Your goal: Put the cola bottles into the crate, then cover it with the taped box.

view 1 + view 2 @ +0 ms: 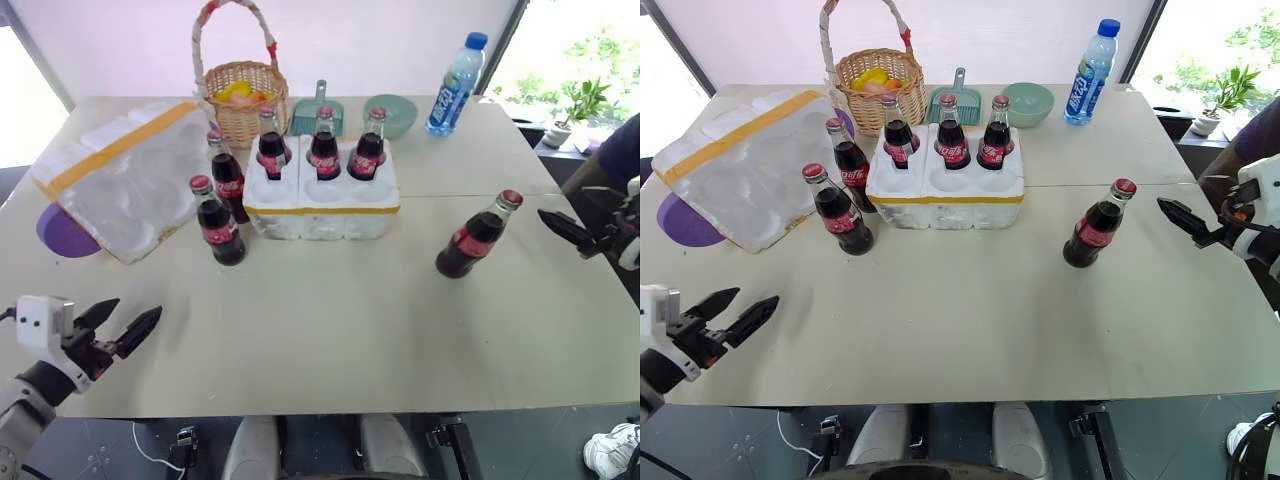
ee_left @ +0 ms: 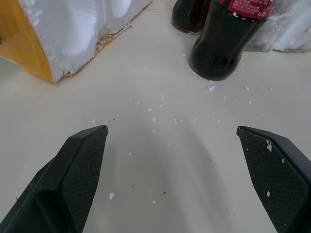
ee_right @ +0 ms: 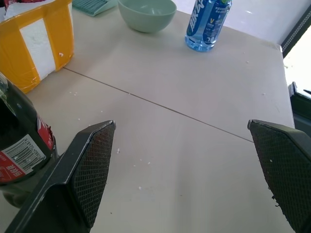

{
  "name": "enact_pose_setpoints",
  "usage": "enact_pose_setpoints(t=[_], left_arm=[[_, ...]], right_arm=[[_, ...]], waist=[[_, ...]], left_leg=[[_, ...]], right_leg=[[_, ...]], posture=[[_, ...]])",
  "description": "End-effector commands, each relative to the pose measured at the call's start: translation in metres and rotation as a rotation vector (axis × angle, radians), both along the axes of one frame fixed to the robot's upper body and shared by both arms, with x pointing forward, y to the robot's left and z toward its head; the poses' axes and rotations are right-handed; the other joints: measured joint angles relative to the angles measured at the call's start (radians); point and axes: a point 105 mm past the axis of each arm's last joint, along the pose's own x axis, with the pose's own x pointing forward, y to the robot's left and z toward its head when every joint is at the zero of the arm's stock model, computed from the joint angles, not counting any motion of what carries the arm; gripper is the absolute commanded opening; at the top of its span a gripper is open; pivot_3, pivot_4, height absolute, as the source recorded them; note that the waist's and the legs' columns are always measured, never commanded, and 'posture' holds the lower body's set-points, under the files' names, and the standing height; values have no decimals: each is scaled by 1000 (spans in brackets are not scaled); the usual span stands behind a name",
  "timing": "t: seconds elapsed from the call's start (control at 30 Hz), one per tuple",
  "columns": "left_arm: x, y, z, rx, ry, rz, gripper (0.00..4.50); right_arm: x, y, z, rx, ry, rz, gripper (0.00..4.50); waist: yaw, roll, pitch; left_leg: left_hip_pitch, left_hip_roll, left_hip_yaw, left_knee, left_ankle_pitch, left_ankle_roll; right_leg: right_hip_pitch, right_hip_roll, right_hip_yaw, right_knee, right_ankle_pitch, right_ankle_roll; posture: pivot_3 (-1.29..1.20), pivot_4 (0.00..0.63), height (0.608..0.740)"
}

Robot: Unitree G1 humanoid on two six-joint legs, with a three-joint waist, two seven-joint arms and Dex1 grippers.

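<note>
Head view, crate: the white foam crate point(image 1: 322, 195) with its yellow tape band sits mid-table; three cola bottles point(image 1: 324, 148) stand in its back wells, the front wells are empty.
Head view, loose bottles: two stand just left of the crate point(image 1: 220, 222), touching or nearly so; one stands alone well to the right point(image 1: 476, 238), near the right gripper point(image 1: 572, 232). By my reading, each arm has bottles on its own side to fetch.
Head view, taped box: the taped box point(image 1: 128, 175) leans tilted at far left, partly over a purple disc point(image 1: 60, 232), apparently parked until loading ends.
Head view, background: wicker basket point(image 1: 243, 95), green bowl point(image 1: 391, 114), water bottle point(image 1: 455, 85).
Left wrist view: left gripper point(image 2: 177, 165) fingers spread wide, empty, over bare table, aimed toward a loose bottle.
Right wrist view: right gripper point(image 3: 192, 167) fingers wide apart, empty; the lone bottle stands beside one finger, not between them.
</note>
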Motion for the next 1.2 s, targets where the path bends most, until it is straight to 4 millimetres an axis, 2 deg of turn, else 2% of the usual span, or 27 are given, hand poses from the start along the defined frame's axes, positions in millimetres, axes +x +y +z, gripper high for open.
enact_pose_setpoints(t=[0.03,0.27,0.37,0.47,0.53,0.63,0.73,0.87,0.93,1.03,1.2], left_arm=[[3,-1,11,27,-37,-8,4452],[16,5,18,-21,-81,58,4452],[21,0,21,-19,-100,36,4452],[30,-11,25,-10,-121,-18,4452],[40,-15,31,-18,-148,-26,4452],[53,-22,41,-35,-173,-65,4452],[61,-31,42,1,-172,-126,4452],[74,-41,46,17,-186,-187,4452],[81,-48,45,46,-189,-235,4452],[92,-58,45,59,-203,-288,4452],[114,-75,41,59,-226,-362,4452]], right_arm=[[-2,1,10,-20,-47,3,4500],[-1,-3,6,-16,-40,-41,4500],[-3,-1,7,0,-31,-17,4500],[-4,1,24,21,-49,32,4500],[-4,5,47,25,-78,86,4500],[-9,20,78,12,-96,215,4500],[-12,32,100,-24,-82,310,4500],[-22,62,137,-35,-85,492,4500],[-32,87,149,-50,-60,638,4500],[-37,113,156,-77,-36,764,4500],[-34,139,152,-80,-19,849,4500]], waist=[[0,0,0],[1,0,0],[0,0,0],[0,0,0],[0,3,1],[0,4,2],[-1,4,2],[-3,6,3],[-1,6,3],[1,7,3],[4,5,3]], left_leg=[[0,0,0,0,0,0],[0,0,0,0,0,0],[0,0,0,0,0,0],[0,0,0,0,0,0],[0,-1,0,1,0,0],[0,0,0,2,0,0],[0,0,0,0,0,0],[0,0,1,-1,0,0],[-1,0,0,-1,0,0],[-1,0,0,-2,0,0],[-2,-1,0,-1,0,0]], right_leg=[[0,0,0,0,0,0],[0,0,0,0,0,0],[0,0,0,0,0,0],[0,1,0,0,0,0],[0,1,0,0,0,1],[0,1,0,1,1,0],[0,1,0,1,1,0],[-1,1,0,1,1,0],[-2,1,0,1,1,0],[-3,1,0,1,1,0],[-3,0,0,0,1,0]], posture=[[0,150,740],[0,150,740],[0,150,740],[0,150,740],[0,150,740],[0,150,740],[0,150,740],[0,150,740],[0,150,740],[0,150,740],[0,150,740]])
